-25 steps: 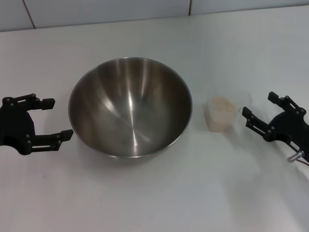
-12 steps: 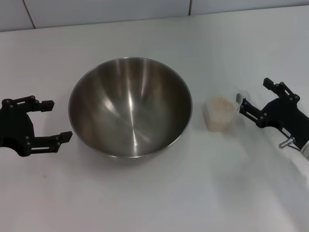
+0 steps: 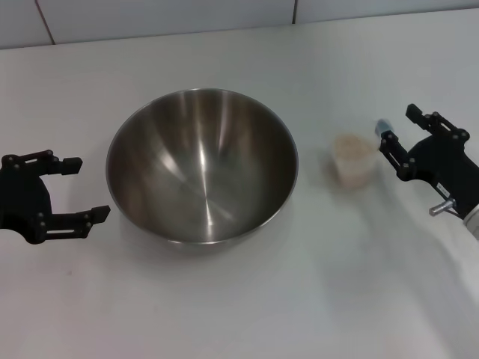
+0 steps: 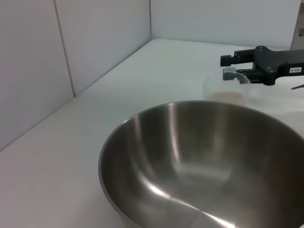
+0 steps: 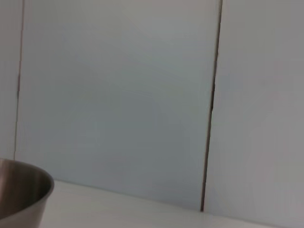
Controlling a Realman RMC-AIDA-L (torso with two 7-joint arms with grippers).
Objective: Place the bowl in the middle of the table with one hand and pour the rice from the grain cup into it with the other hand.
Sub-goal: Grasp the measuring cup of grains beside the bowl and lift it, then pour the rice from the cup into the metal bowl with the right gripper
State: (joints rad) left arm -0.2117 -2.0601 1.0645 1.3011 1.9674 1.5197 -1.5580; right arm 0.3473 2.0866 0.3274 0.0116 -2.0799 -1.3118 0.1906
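Observation:
The steel bowl [image 3: 202,164] stands in the middle of the white table [image 3: 247,299] and fills the left wrist view [image 4: 199,166]. My left gripper [image 3: 75,188] is open and empty, just left of the bowl and apart from it. My right gripper [image 3: 395,129] is to the right of the bowl, open, with one finger through the handle of the clear grain cup [image 3: 354,159]. It holds the cup slightly off the table. The rice [image 3: 352,146] fills only the bottom part of the cup. The left wrist view also shows the right gripper [image 4: 230,67] and the cup [image 4: 227,92] beyond the bowl.
A tiled wall [image 3: 150,19] runs along the table's far edge. The right wrist view shows only the wall and a piece of the bowl's rim [image 5: 23,190].
My right gripper moved in toward the cup and away from me, and took its handle. The cup shifted right and rose. The left gripper and the bowl stayed put.

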